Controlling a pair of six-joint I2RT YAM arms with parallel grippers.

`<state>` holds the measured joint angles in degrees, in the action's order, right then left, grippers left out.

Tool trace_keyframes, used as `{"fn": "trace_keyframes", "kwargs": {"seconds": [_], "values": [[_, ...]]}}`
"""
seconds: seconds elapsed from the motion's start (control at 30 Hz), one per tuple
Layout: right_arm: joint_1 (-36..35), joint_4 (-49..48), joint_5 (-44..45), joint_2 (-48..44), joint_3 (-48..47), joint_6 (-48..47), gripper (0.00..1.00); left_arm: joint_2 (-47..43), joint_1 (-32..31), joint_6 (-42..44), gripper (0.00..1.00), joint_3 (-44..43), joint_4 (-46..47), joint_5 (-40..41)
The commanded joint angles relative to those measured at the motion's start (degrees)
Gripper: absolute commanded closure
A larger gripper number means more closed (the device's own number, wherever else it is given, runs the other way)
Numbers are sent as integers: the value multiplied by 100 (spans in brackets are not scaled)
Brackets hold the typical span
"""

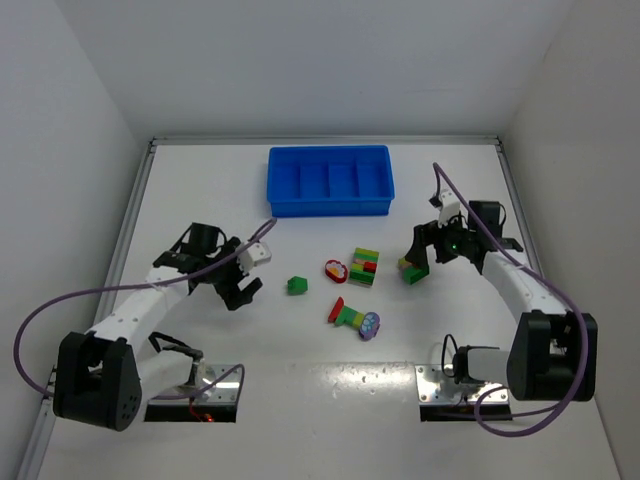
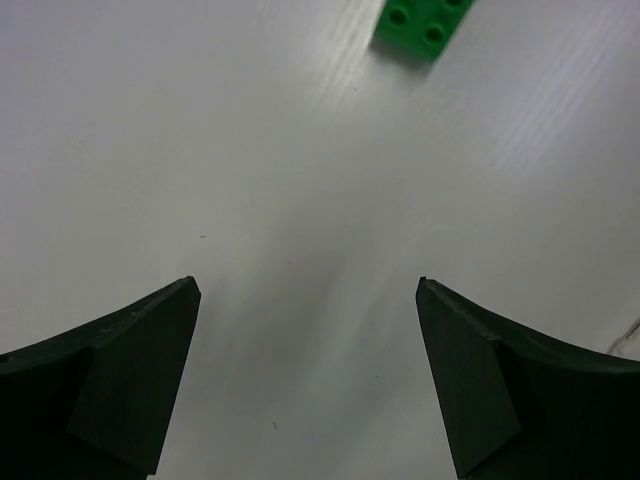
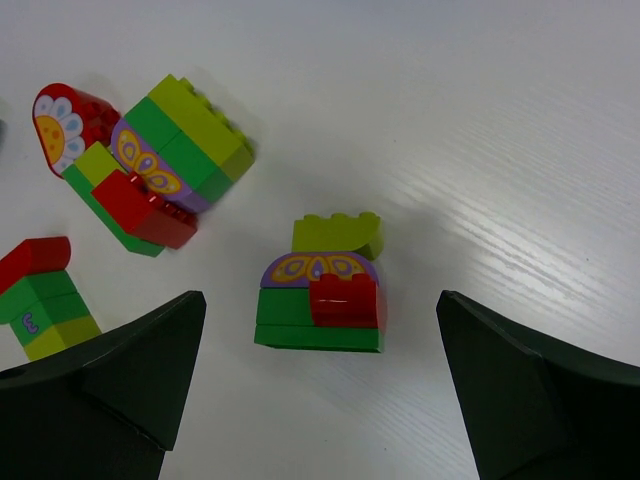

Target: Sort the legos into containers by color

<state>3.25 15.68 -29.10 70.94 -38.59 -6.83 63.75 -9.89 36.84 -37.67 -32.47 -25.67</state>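
- Purple cables (image 1: 100, 292) are looping out from the arm bases at the near edge of the white bench (image 1: 200, 180), whose surface is showing a fine grain in the right wrist view.
- A long clump of legos (image 1: 353, 317) is lying nearest the bases: red at one end, green and yellow-green in the middle, a rounded purple piece at the other. A small purple mark on one green brick is too small to read.
- The left gripper (image 2: 306, 288) is hanging over bare bench with its dark jaws spread wide and nothing between them. A single green brick (image 2: 420, 25), studs toward the gripper, is lying ahead of it, apart from the fingers.
- The right gripper (image 3: 320, 298) is likewise standing fully spread and holding nothing. A small clump (image 3: 318, 330) is sitting in line with the gap, touching neither jaw: green base, red block, purple arch printed with orange petals, yellow-green brick on top.
- Beyond, a red rounded piece (image 1: 336, 268) printed with a white-and-yellow flower is lying just beside a striped stack (image 1: 364, 266) of green, yellow-green, red and purple bricks.
- The blue plastic tray (image 1: 330, 208) is standing farthest off, well apart from the bricks, its four compartments side by side.
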Motion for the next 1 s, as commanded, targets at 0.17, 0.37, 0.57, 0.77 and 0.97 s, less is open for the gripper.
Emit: {"fn": "trace_keyframes", "kwargs": {"seconds": [0.17, 0.37, 0.57, 0.77, 0.97], "values": [[18, 93, -201, 316, -316, -161, 0, 129, -434, 1291, 6, 172, -243, -666], [18, 93, -201, 316, -316, -213, 0, 884, -822, 1580, 15, -161, 48, -1018], [18, 145, -201, 316, -316, -213, 0, 1580, -1103, 1247, 17, -495, 591, -1089], [18, 146, -201, 316, -368, -213, 0, 2018, -1401, 860, 17, -732, 1076, -817], [18, 198, -254, 316, -369, -266, 0, 2282, -1621, 676, 18, -733, 1428, -615]]}}
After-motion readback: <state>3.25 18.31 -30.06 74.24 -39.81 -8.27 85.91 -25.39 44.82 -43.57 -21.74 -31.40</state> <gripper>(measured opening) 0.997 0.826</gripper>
